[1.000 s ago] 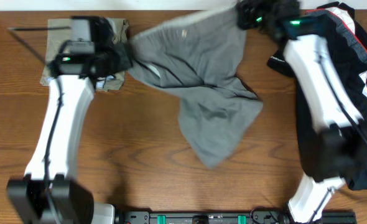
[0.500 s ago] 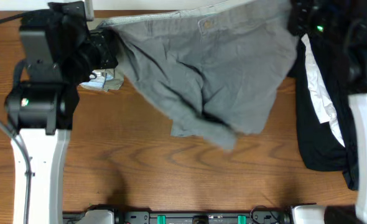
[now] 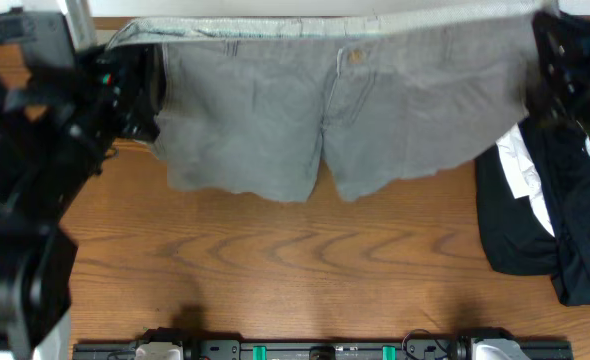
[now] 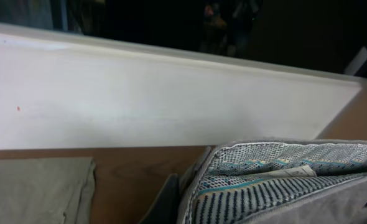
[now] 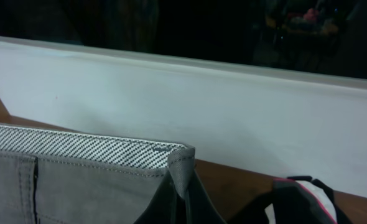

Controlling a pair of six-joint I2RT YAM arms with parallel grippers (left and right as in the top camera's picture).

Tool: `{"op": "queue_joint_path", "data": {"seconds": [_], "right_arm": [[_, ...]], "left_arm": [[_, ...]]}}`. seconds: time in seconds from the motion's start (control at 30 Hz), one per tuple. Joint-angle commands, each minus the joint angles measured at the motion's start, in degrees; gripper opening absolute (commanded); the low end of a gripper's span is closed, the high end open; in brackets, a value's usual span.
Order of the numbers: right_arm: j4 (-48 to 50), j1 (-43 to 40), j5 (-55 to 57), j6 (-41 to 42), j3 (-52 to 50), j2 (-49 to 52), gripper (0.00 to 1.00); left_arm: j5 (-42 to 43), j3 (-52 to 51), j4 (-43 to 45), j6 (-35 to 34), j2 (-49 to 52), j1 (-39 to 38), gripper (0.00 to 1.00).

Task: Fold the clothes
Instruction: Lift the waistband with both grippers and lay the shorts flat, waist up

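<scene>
Both hands are holding the grey shorts (image 3: 325, 120) stretched wide by the waistband over the far part of the tabletop (image 3: 275, 270), the two legs pointing toward the near edge. The left hand (image 3: 147, 92) is pinching the waistband's left end and the right hand (image 3: 541, 58) is clamping its right corner, each closed on the cloth. The black top (image 3: 535, 240) is lying crumpled at the right, near the right hand

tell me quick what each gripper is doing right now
left gripper: closed, holding one waistband corner of the grey shorts
right gripper: closed, holding the other waistband corner
</scene>
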Motion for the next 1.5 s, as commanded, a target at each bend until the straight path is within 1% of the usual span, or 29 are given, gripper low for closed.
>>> {"op": "queue_joint_path", "data": {"seconds": [0.0, 0.2, 0.3, 0.43, 0.57, 0.73, 0.93, 1.07, 1.2, 1.47], "right_arm": [[-1.2, -1.7, 7.41, -1.05, 0.44, -4.02, 0.01], [-3.15, -1.7, 9.55, -1.05, 0.44, -10.29, 0.01], [-4.55, -1.7, 12.83, -0.87, 0.44, -12.57, 0.01], [-6.78, -1.7, 16.65, 1.57, 0.44, -13.14, 0.01], [-9.57, -1.7, 16.98, 2.19, 0.35, -10.51, 0.01], [-10.95, -1.7, 15.39, 2.6, 0.31, -2.29, 0.01], [-10.19, -1.68, 10.84, 2.6, 0.31, 12.55, 0.01], [-7.78, -1.6, 7.65, 2.6, 0.31, 22.64, 0.01], [-2.54, -1.49, 5.7, 2.6, 0.31, 33.46, 0.01], [12.92, -1.49, 4.07, 3.93, 0.31, 51.98, 0.01]], "left_arm": [[-3.15, 2.71, -1.53, 0.76, -2.86, 0.9, 0.06], [-3.19, 3.23, -3.78, 2.03, -7.56, 0.92, 0.06], [-3.19, 3.23, -4.24, 2.03, -9.35, 0.92, 0.06], [-3.21, 3.21, -6.14, 2.01, -9.77, 0.92, 0.06], [-3.23, 3.08, -9.46, 2.01, -7.37, 0.92, 0.06], [-3.19, 2.86, -11.56, 1.99, -0.87, 0.92, 0.06], [-3.21, 2.51, -12.81, 2.03, 11.13, 0.92, 0.06], [-3.21, 2.51, -11.98, 2.03, 20.17, 0.9, 0.06], [-3.19, 2.51, -7.91, 2.03, 29.59, 0.81, 0.06], [-3.17, 2.51, 7.15, 2.01, 47.39, -1.29, 0.06]]}}
